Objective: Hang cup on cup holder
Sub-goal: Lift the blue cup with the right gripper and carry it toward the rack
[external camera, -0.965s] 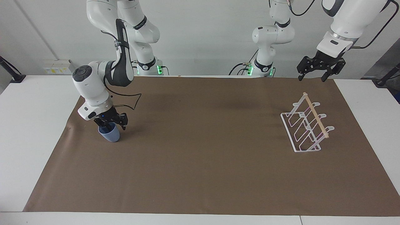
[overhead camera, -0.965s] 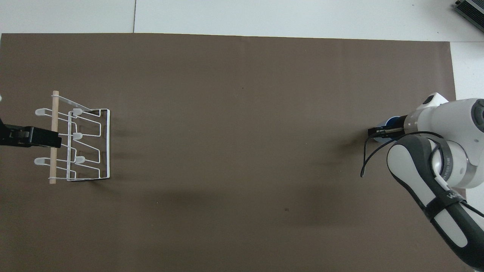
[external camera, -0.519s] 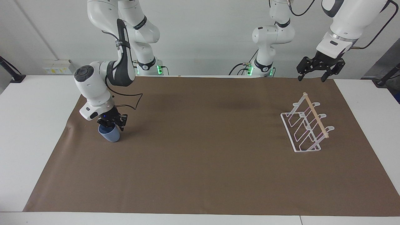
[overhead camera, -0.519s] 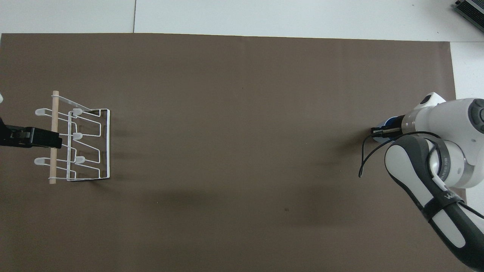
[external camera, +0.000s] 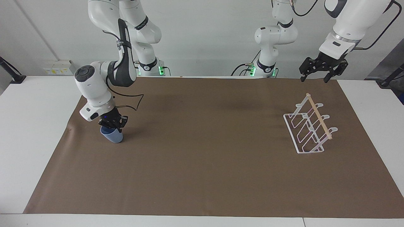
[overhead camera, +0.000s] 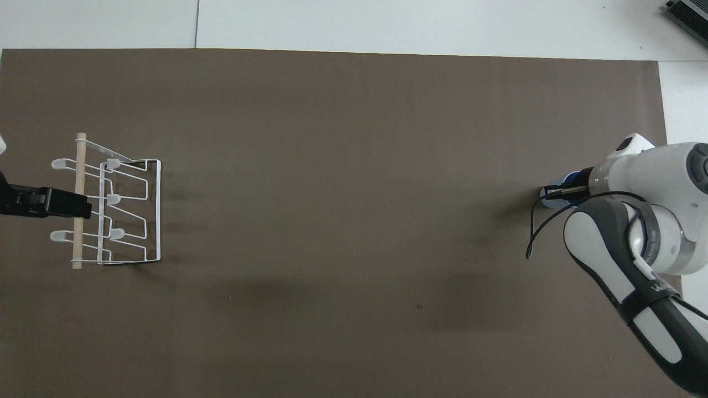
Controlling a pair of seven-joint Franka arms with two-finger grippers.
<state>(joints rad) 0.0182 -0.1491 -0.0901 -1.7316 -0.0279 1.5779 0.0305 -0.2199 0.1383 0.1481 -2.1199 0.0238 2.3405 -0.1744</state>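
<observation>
Toward the right arm's end of the desk, on the brown mat, the cup is sitting upright, its rim facing up. The right pincer is coming down onto that rim nearly straight and is clenching it – its fingertips are pinched together on the cup's wall at the top, with the blue body showing just below them. In the overhead view only a sliver of the cup is peeking out from under the right pincer and the white wrist above it. The cup's base is still resting on the mat.

Well apart from it, toward the left arm's end of the desk, the cup holder is standing on the mat with its flat base frame down, its slanted loop prongs rising toward a light wooden dowel running across the top. No cup is hanging on it.

The left pincer is waiting up in the air – its fingers are standing spread apart and gripping nothing. In the overhead view the left pincer is showing as a dark bar lying across the dowel, over the cup holder, while the facing view is showing it raised well clear of the holder
</observation>
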